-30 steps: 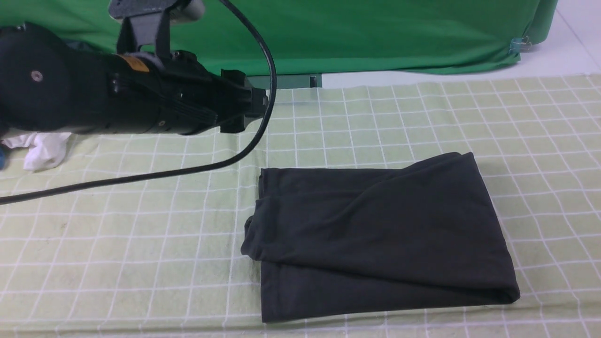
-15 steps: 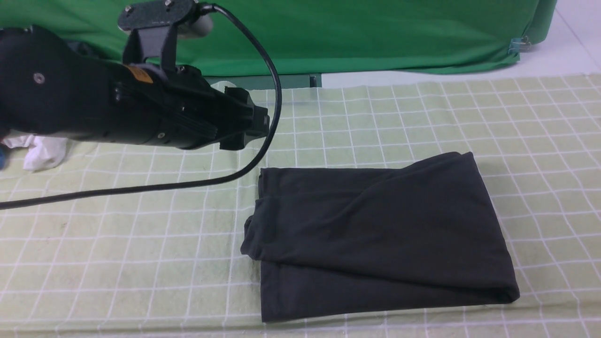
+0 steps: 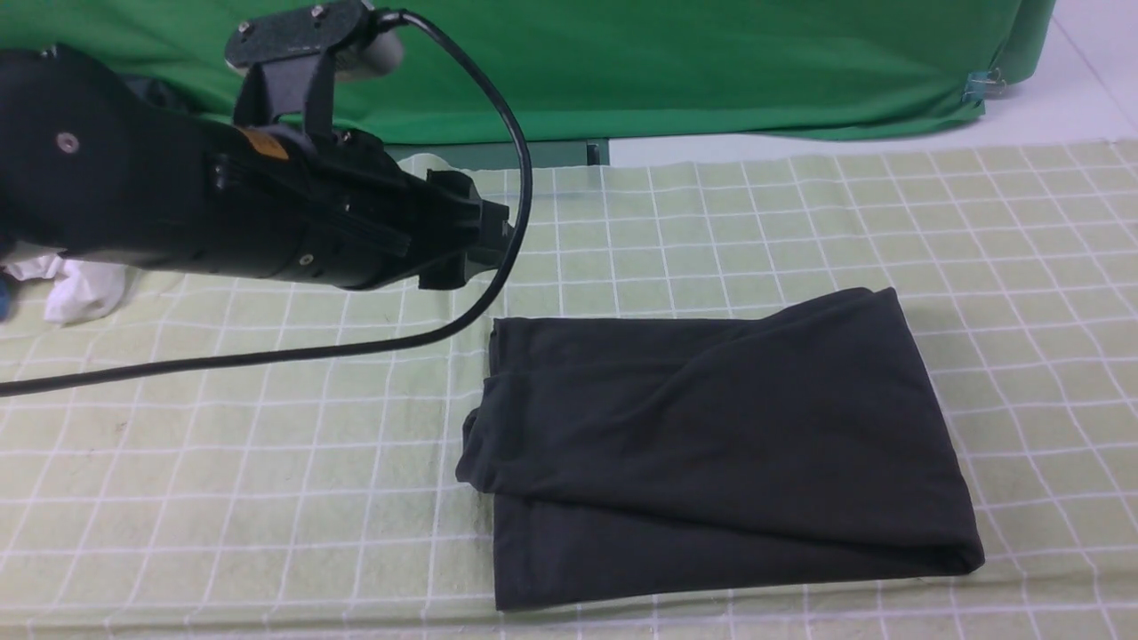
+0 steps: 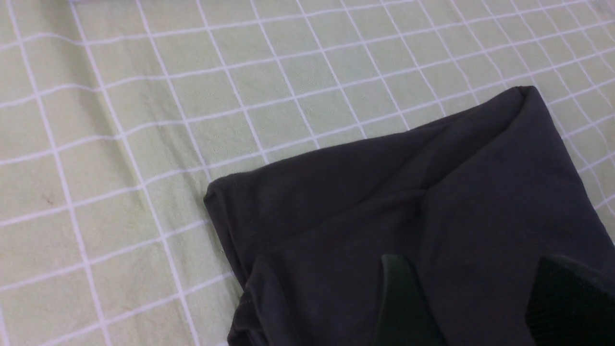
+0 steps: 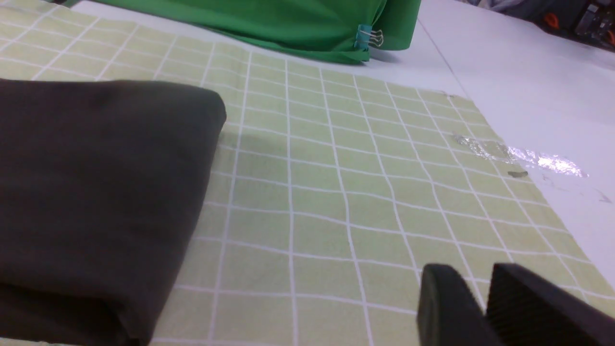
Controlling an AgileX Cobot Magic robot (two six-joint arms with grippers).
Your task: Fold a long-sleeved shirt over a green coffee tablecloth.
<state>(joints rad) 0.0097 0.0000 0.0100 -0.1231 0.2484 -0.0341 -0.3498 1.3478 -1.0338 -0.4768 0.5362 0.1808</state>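
The long-sleeved shirt (image 3: 756, 444), a dark charcoal-black garment of soft, matt cloth, lies folded into a compact, layered bundle. Its upper layer sits askew, with one long slanting edge across the near side and another slanting contour towards the far side. The lower layer shows beyond both. The left end is bunched into small, rounded folds; the far edge is fairly straight on the left and rises to a blunt corner on the right. The near right corner forms a thick, rounded fold with a dark opening beneath it. Broad surfaces appear mostly smooth, with shallow creases.

The shirt rests on the green coffee tablecloth (image 3: 267, 462), a wide, pale yellow-green cloth with a thin white grid, visible around the bundle.

The left gripper (image 4: 480, 293), black with two blunt fingers, stands wide open and holds nothing. In the front view it is raised beyond the shirt's far left corner, apart from the fabric. The right gripper (image 5: 475, 274), dark and blurred in its wrist view, shows a narrow gap between its fingertips and holds nothing. The shirt lies to its left, apart from the fingertips.
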